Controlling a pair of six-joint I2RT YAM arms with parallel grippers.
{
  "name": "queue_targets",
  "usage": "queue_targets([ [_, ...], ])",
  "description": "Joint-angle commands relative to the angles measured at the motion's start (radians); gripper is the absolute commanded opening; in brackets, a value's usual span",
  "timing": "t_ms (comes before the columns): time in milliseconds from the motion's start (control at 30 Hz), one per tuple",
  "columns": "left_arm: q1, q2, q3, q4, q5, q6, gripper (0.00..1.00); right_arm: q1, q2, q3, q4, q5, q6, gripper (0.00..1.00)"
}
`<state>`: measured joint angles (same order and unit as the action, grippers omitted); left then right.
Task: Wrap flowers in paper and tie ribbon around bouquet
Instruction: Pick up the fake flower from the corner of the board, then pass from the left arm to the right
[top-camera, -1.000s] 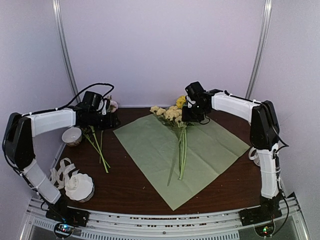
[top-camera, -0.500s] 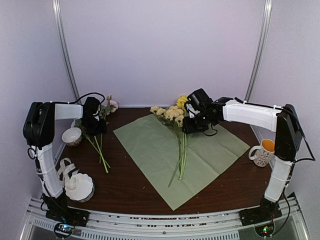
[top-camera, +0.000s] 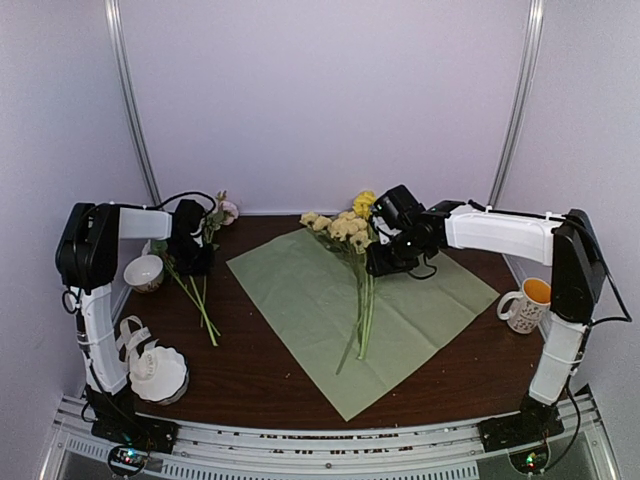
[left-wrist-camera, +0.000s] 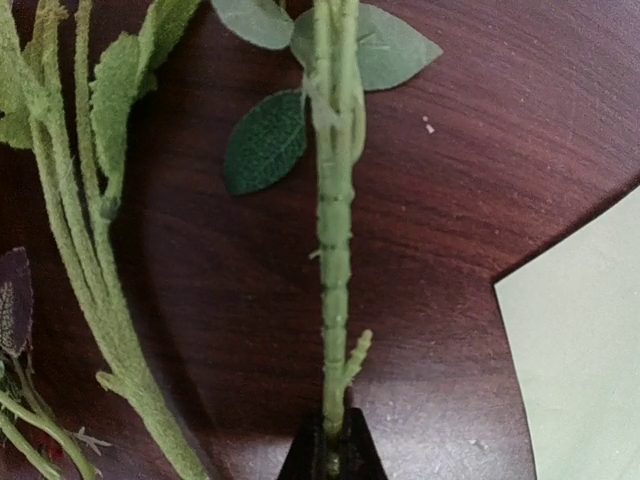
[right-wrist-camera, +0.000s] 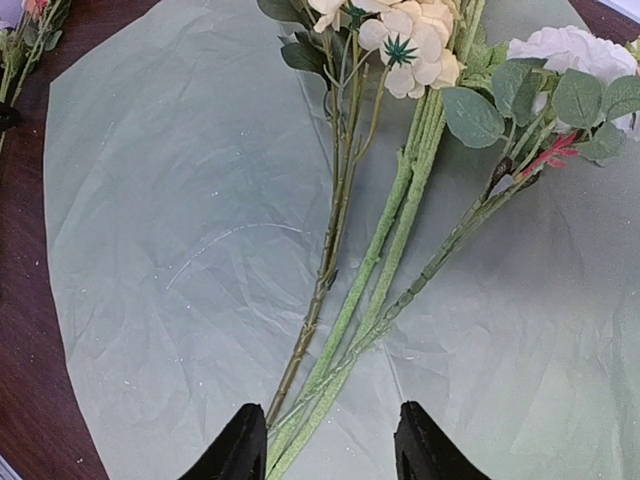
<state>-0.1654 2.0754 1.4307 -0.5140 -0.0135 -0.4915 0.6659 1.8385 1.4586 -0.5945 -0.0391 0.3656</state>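
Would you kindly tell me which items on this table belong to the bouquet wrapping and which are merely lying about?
For the job: green paper, flowers on the paper, loose flower stems, ribbon.
Lying about: scalloped bowl, small cup, mug.

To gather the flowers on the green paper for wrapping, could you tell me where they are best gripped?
Probably at the bundled green stems, below the blossoms, from above with jaws across them: they lie flat and converge there on the sage-green paper, while the blossoms fan out.
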Motion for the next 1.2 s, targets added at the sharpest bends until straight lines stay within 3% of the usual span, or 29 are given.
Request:
queue_targets([
  [0,0.0,-0.077,-0.053,0.062,0.044,-0.008,0.0,0.006,-0.063,0.004,-0.003,0.014,-0.006,0.46],
  [300,-0.026,-0.496,-0.361,0.542,0.25,-0.016,0.0,0.035,-0.154,-0.029,0.083,-0.069,-0.055,0.46],
  [600,-0.155,-0.759,-0.504,0.891,0.448,0.026,0.0,0.102,-0.32,-0.108,0.438,-0.362,-0.074,0.47],
  [767,-0.314,-0.841,-0.493,0.933,0.495,0.139,0.0,0.159,-0.33,-0.064,0.561,-0.437,-0.06,0.47],
  [967,-0.43,-0.844,-0.46,0.955,0.559,0.127,0.0,0.197,-0.297,-0.029,0.781,-0.428,0.059,0.5],
  [1167,-0.506,-0.808,-0.438,0.945,0.572,0.137,0.0,0.227,-0.231,0.046,0.816,-0.369,0.069,0.58],
])
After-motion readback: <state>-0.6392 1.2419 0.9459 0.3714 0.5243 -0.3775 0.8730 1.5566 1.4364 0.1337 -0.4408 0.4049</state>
